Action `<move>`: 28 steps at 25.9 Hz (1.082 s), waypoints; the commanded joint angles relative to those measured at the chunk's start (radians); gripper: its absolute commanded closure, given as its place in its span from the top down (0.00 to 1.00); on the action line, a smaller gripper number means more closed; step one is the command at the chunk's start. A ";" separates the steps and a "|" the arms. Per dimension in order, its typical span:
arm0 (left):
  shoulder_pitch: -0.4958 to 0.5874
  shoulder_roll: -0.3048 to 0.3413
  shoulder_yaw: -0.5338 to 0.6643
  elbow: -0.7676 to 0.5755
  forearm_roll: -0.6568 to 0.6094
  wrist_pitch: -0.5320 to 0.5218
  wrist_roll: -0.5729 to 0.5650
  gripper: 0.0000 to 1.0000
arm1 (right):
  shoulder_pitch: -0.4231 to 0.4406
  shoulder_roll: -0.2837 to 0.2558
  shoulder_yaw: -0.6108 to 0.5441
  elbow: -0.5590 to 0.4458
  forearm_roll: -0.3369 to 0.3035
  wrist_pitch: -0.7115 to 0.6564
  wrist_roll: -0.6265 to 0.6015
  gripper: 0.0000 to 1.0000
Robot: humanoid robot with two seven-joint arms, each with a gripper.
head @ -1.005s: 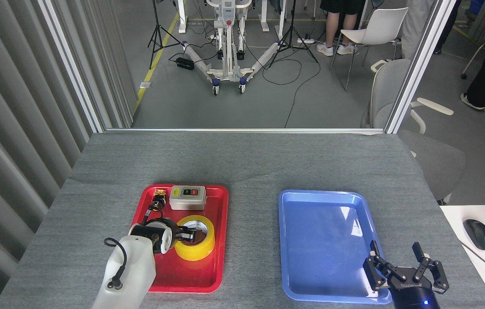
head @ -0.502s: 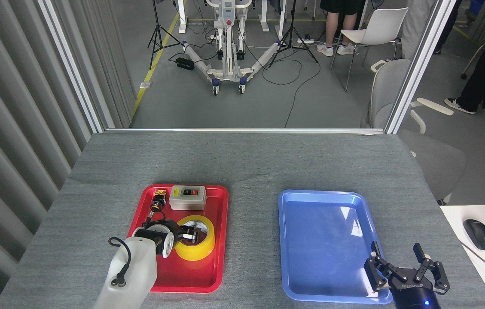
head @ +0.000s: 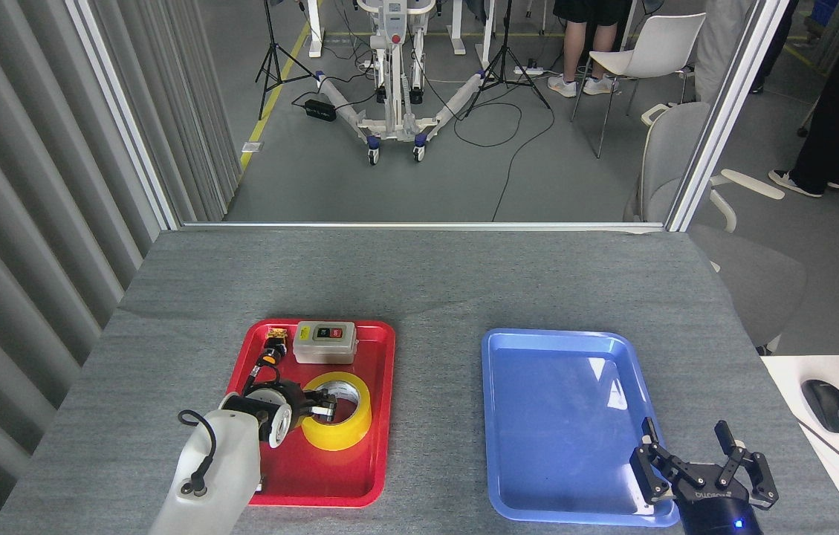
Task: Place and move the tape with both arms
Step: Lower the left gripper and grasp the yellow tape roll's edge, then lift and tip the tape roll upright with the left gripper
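Note:
The tape [head: 348, 435], a yellow roll with a white core, lies flat in the red tray [head: 315, 475]. My left gripper [head: 321, 406] reaches in from the left at the roll's left rim, with a fingertip inside the core hole. It is dark and seen end-on, so how its jaws stand on the rim is unclear. My right gripper [head: 684, 437] stands open and empty over the near right corner of the blue tray [head: 560, 401], far from the tape.
A grey switch box [head: 325, 342] and a small yellow-capped push button [head: 271, 355] sit at the back of the red tray. A mouse [head: 828, 405] lies on a white desk at the right. Beyond the table's far edge are a chair [head: 675, 148] and people's legs.
My left arm has drawn back a little to the left, so its fingers reach less far into the core. The tape and the right gripper have barely moved.

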 commanded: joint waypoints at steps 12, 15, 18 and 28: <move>0.012 0.052 0.087 -0.012 0.109 -0.222 -0.003 0.20 | 0.003 -0.006 0.000 0.000 -0.001 0.002 0.000 1.00; 0.014 0.069 0.103 -0.012 0.155 -0.267 -0.004 0.17 | 0.004 -0.006 0.000 0.000 -0.001 0.002 0.000 1.00; 0.026 0.072 0.144 -0.012 0.235 -0.271 -0.006 0.14 | 0.006 -0.007 0.002 0.000 -0.001 0.002 0.000 1.00; 0.113 0.063 0.393 -0.155 0.855 -0.259 -0.099 0.00 | 0.004 -0.004 0.000 0.000 -0.001 0.002 0.000 1.00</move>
